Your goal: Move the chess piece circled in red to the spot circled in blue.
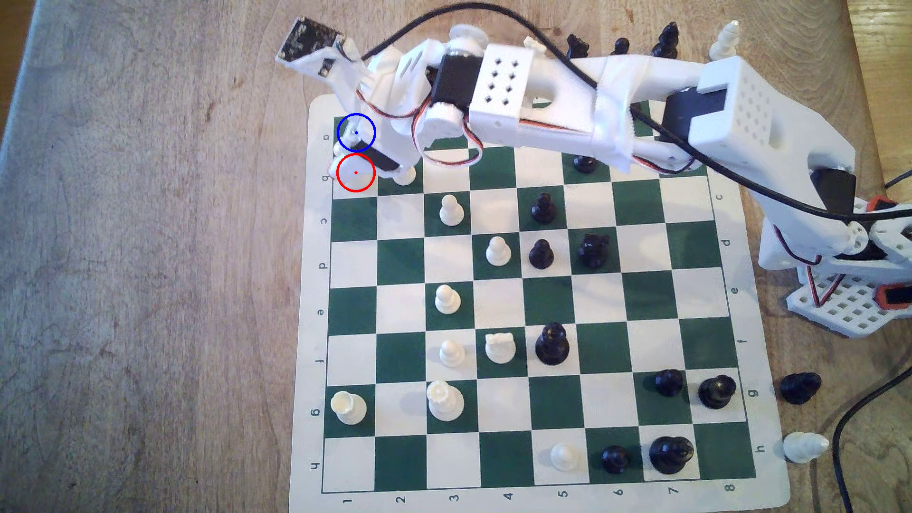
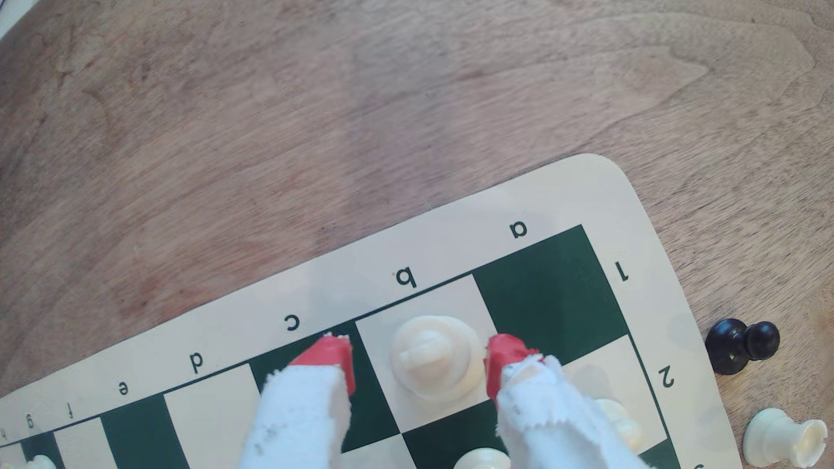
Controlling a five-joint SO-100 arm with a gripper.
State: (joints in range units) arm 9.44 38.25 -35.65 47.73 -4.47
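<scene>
The chess piece (image 2: 433,356) is a tall cream-white piece seen from above, standing on the white square by the letter b at the board's edge. My gripper (image 2: 422,356) is open, with a red-tipped finger on each side of it. One pad (image 2: 503,360) is close against its base and the other (image 2: 336,358) stands off by a gap. The spot (image 2: 550,293) is the dark green corner square beside it, and it is bare. In the exterior view the gripper (image 1: 362,150) covers the blue ring on the spot (image 1: 344,122), and the chess piece (image 1: 345,167) shows partly in the red ring.
A white pawn (image 1: 404,175) stands one square inward from the gripper. Off the board's corner lie a black pawn (image 2: 740,345) and a white rook (image 2: 785,437). Several white and black pieces are spread over the chessboard (image 1: 316,345). Bare wooden table (image 1: 148,246) lies beyond the board's edge.
</scene>
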